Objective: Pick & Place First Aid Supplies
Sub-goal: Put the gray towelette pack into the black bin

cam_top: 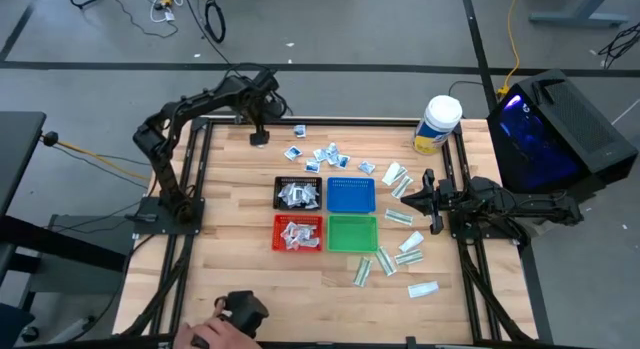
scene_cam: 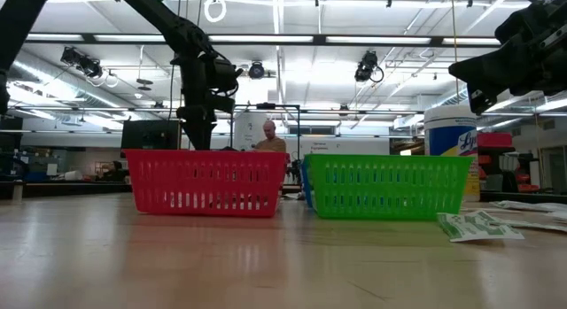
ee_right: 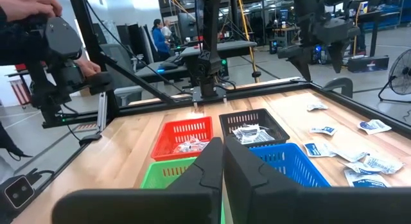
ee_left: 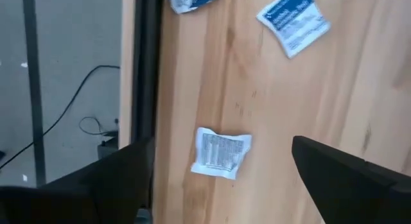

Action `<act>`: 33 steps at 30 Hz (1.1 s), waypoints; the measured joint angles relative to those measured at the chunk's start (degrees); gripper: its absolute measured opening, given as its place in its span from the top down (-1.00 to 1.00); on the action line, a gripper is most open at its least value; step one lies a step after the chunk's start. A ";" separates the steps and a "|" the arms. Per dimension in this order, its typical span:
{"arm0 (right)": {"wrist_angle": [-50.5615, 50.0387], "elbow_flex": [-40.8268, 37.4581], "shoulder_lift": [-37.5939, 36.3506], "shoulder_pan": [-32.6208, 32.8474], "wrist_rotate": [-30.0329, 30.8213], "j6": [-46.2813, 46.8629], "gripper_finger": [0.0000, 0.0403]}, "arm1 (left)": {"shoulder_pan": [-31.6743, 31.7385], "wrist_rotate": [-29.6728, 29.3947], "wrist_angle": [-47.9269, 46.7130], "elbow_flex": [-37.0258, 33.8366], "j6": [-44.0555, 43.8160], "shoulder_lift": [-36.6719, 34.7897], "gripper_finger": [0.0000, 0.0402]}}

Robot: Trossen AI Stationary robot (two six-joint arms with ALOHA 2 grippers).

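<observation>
Left gripper [cam_top: 258, 129]: my left arm reaches to the far left corner of the counter [cam_top: 240, 259]; its fingers [ee_left: 340, 179] stand wide apart and hold nothing.
Packet below left gripper [ee_left: 221, 153]: a squarish white packet lies flat on the wood between my left fingers, near the counter's dark edge rail, touching neither finger; in the high view it shows at [cam_top: 259, 140].
Right gripper [cam_top: 429, 197]: my right arm waits at the right side of the counter, pointing toward the trays; its fingers [ee_right: 221, 166] are pressed together, empty.
Trays: four mesh trays sit in a two-by-two block mid-counter: black [cam_top: 298, 193] far left, blue [cam_top: 351, 194] far right, red [cam_top: 298, 233] near left, green [cam_top: 352, 233] near right.
Sorted packets: white packets lie in the black tray [ee_right: 252, 133] and in the red tray [ee_right: 186, 146].
Loose squarish packets [cam_top: 325, 155]: a scatter of white packets with blue print lies on the counter beyond the black and blue trays.
Loose narrow packets [cam_top: 400, 244]: white-and-green ones lie to the right of the blue and green trays, near my right gripper.
Jar [cam_top: 437, 124]: a white jar with a yellow label stands at the far right corner.
Person: a hand [cam_top: 215, 334] holds a dark controller at the near edge.
</observation>
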 joint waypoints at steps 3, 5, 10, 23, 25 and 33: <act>0.00 0.00 0.00 0.00 0.00 -0.01 0.91 | 0.62 0.31 -0.02 0.04 -1.09 0.90 -0.89; 0.01 -0.01 -0.01 0.00 -0.02 -0.01 0.91 | 1.02 0.67 0.02 0.04 -2.23 1.56 -0.90; 0.00 -0.02 0.00 0.02 -0.02 0.00 0.91 | 2.22 2.79 0.03 0.04 -2.99 3.72 -0.90; 0.00 -0.01 -0.01 0.01 -0.01 -0.02 0.91 | 3.63 3.35 -0.22 0.04 5.40 9.40 -0.90; 0.00 -0.01 0.00 0.02 -0.02 -0.02 0.91 | 3.71 3.15 -0.16 0.04 5.37 10.28 -0.90; 0.02 0.00 0.00 0.00 -0.02 -0.01 0.91 | 4.60 0.11 0.83 0.02 4.97 11.87 -0.90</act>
